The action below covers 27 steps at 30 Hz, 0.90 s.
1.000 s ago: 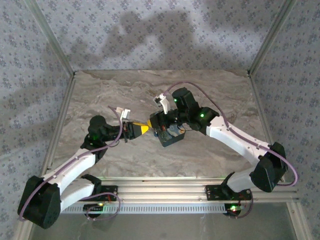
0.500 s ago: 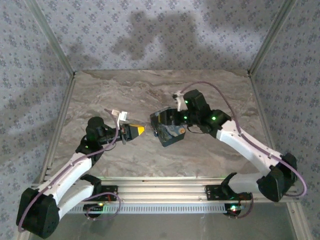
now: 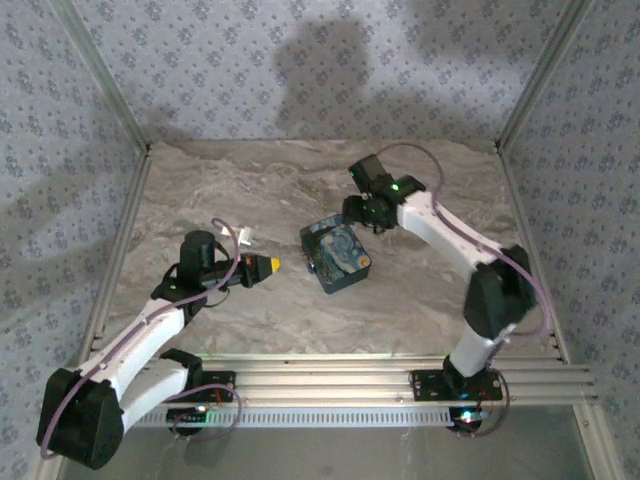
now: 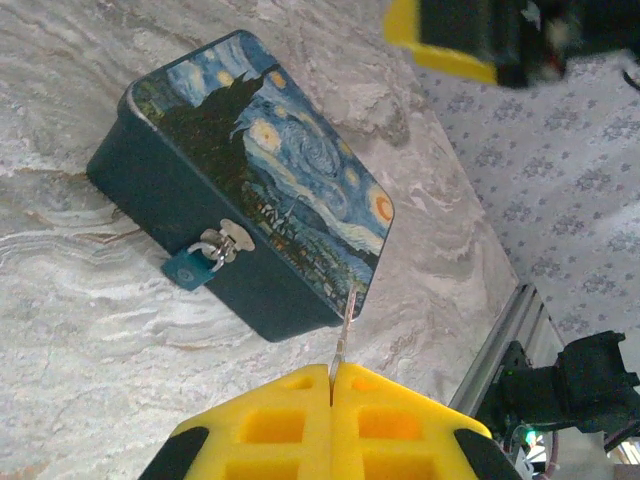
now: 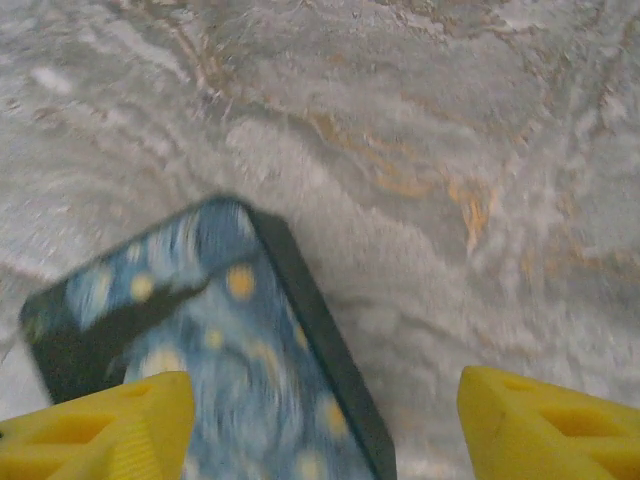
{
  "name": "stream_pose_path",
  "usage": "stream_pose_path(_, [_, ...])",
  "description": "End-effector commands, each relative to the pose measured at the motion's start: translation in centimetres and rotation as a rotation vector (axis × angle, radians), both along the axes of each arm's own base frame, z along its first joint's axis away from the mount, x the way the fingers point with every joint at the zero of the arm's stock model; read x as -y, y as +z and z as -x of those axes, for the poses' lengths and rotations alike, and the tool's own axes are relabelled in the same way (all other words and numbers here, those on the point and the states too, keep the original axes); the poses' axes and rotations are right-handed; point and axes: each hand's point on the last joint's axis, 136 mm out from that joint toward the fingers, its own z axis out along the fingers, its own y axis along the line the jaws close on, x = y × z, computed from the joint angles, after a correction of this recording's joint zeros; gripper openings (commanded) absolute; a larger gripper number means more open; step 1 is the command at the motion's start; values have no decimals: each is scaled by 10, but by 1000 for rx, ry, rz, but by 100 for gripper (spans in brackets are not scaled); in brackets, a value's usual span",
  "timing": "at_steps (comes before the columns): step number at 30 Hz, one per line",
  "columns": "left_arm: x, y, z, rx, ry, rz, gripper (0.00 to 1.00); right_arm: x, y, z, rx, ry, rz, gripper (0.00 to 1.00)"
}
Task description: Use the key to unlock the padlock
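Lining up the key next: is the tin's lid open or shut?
Shut. The lid sits flush on the tin, and the small blue padlock hangs through its front clasp.

Robot test booth
Flowery walls point(image 3: 300, 60) at nine, twelve and three o'clock close in a stone-look table point(image 3: 250, 180); metal rails point(image 3: 330, 385) at six (left arm point(image 3: 150, 325) and right arm point(image 3: 445, 230) bolted there).

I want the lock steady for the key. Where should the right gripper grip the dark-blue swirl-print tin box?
Probably from above, across the narrow width of the dark-blue swirl-print tin box, at the end away from the small teal padlock. The box lies flat, lid up, with straight side walls. The right gripper hangs open above it, and this grip leaves the padlocked wall free.
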Motion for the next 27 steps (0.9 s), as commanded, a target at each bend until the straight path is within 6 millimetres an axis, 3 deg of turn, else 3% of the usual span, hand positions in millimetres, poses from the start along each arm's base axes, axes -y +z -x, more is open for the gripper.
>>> stream_pose_path(1, [-8, 10, 1, 48, 28, -25, 0, 1, -44, -21, -142, 17, 79, 70])
stream_pose_path(4, [-13, 6, 6, 48, 41, -46, 0, -27, -66, -39, -185, 61, 23, 70])
stream_pose_path(7, [-17, 4, 8, 45, 50, -55, 0, -68, -77, -48, -201, 163, -84, 67])
stream_pose_path(10, [-19, 2, 9, 43, 56, -57, 0, -106, -78, -45, -209, 274, -193, 64])
stream_pose_path(14, [-22, -1, 10, 40, 67, -69, 0, -133, -74, -25, -217, 386, -209, 62])
stream_pose_path(18, [-24, -6, 11, 35, 71, -83, 0, -128, -59, -12, -185, 421, -136, 63])
stream_pose_path(23, [-24, -12, 11, 22, 74, -88, 0, -110, 12, -5, 32, 327, -83, 66])
stream_pose_path(27, [-29, -20, 10, 0, 110, -101, 0, -88, 39, 23, 142, 209, 27, 68])
